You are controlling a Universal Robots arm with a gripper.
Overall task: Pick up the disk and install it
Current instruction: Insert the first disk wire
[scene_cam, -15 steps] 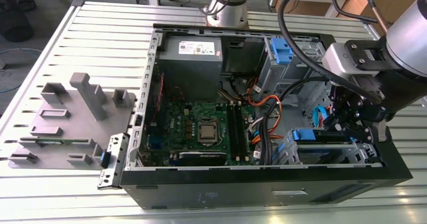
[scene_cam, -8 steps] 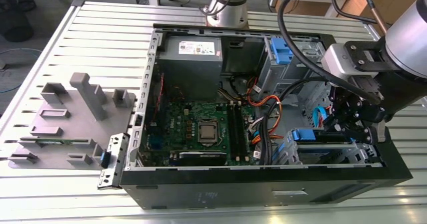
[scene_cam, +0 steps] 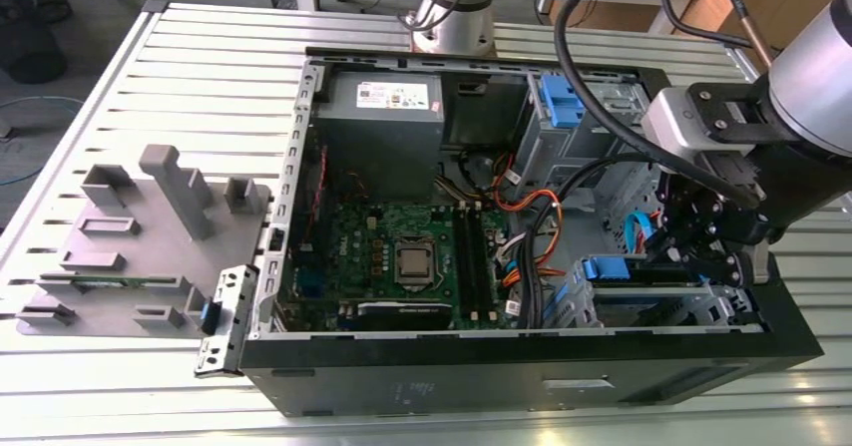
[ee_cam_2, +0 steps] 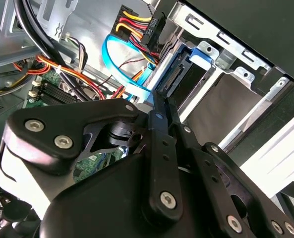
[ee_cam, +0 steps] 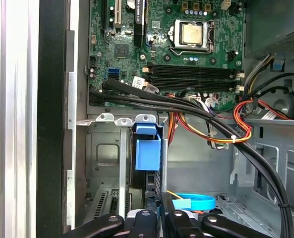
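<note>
The disk (ee_cam: 152,186) stands edge-on in the metal drive cage (ee_cam: 104,148) at the corner of the open computer case. Its blue plastic rail (ee_cam: 147,148) is at the end away from me. My gripper (ee_cam: 159,214) reaches in from the near end, with its black fingers closed against the disk's two faces. In the second wrist view one finger (ee_cam_2: 159,129) runs up to the disk's connector end (ee_cam_2: 182,79), under the blue rail (ee_cam_2: 200,52). In the exterior view my gripper (scene_cam: 725,264) hangs over the cage at the case's right end, beside the blue rail (scene_cam: 608,267).
Black and coloured cables (ee_cam: 206,119) cross just beside the cage. A light blue flat cable (ee_cam_2: 118,64) loops near the fingers. The motherboard (scene_cam: 399,256) and grey power-supply box (scene_cam: 379,117) fill the case. A grey fixture plate (scene_cam: 134,236) lies on the exterior view's left.
</note>
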